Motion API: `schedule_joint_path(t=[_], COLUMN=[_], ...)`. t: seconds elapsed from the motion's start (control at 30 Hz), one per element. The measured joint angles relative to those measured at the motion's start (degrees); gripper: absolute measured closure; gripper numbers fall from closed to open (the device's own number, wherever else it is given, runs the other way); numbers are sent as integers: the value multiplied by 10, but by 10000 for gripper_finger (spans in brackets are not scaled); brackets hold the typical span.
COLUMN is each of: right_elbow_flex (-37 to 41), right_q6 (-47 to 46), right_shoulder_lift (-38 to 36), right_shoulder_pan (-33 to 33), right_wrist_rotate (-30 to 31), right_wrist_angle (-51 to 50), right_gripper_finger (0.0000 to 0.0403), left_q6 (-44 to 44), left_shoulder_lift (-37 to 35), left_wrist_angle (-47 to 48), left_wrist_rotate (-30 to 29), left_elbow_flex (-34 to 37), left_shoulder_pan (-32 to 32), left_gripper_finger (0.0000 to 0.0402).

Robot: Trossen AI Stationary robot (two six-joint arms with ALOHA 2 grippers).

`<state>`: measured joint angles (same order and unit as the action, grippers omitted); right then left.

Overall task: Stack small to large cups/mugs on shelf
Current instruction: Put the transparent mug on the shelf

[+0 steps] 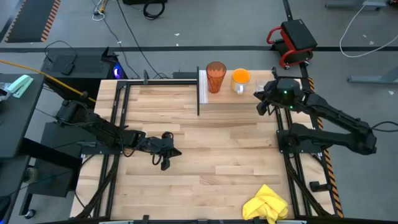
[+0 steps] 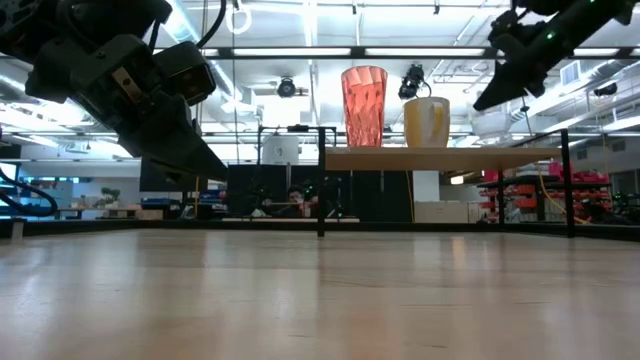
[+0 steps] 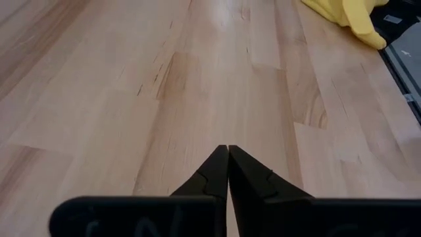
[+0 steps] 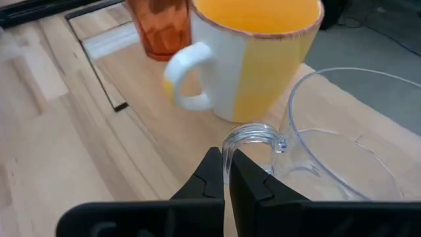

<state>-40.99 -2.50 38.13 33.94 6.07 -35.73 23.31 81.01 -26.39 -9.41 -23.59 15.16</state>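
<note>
Black fingers of the left gripper [image 1: 166, 155] are clenched on nothing, idle above the mid-left tabletop. On the far shelf [image 1: 249, 99], the orange tumbler [image 1: 216, 76] stands left, the yellow-and-white mug [image 4: 253, 49] beside it. Rightmost, the right gripper [image 4: 225, 172] pinches the clear glass mug [image 4: 329, 141] by its handle; such a thin grip may let it swing into the neighbouring mug.

No legible text, label, brand, number or sign in any view. Blank surfaces throughout: orange tumbler [image 1: 216, 77], yellow-and-white mug [image 4: 253, 56], clear glass mug [image 4: 335, 151], shelf [image 2: 440, 158], yellow cloth [image 1: 266, 203], tabletop [image 1: 205, 149]. Faint marks on the dark gripper bodies at the lower edge of both wrist views, too blurred to read.
</note>
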Motion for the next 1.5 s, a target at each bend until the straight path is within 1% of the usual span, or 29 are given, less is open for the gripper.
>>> schedule_joint_path(t=[0.1, 0.27, 0.33, 0.43, 0.5, 0.7, 0.9, 1.2, 1.33, 1.5], right_elbow_flex=[0, 8, 20, 43, 55, 74, 75, 75, 75, 72], right_q6=[13, 28, 34, 38, 40, 55, 62, 50, 36, 25], right_shoulder_lift=[5, 3, 6, 4, 4, 3, -2, -2, -2, -2], right_shoulder_pan=[30, 58, 74, 103, 121, 149, 152, 151, 151, 151], right_wrist_rotate=[-17, -37, -56, -101, -121, -130, -141, -141, -121, -118], right_wrist_angle=[12, 16, 25, 76, 87, 95, 92, 88, 87, 85], right_gripper_finger=[395, 395, 395, 395, 395, 396, 394, 349, 335, 320], left_q6=[0, 0, 0, 0, 0, 0, 0, 0, 0, 0], left_shoulder_lift=[0, 0, 0, 0, 0, 0, 0, 0, 0, 0], left_wrist_angle=[0, 0, 0, 0, 0, 1, 1, 1, 0, 0], left_wrist_rotate=[0, 0, 0, 0, 0, 0, 0, 0, 0, 0], left_elbow_flex=[0, 0, 0, 0, 0, 0, 0, 0, 0, 0], left_shoulder_pan=[0, 0, 0, 0, 0, 0, 0, 0, 0, 0], left_gripper_finger=[382, 389, 389, 383, 379, 382, 389, 378, 382, 388])
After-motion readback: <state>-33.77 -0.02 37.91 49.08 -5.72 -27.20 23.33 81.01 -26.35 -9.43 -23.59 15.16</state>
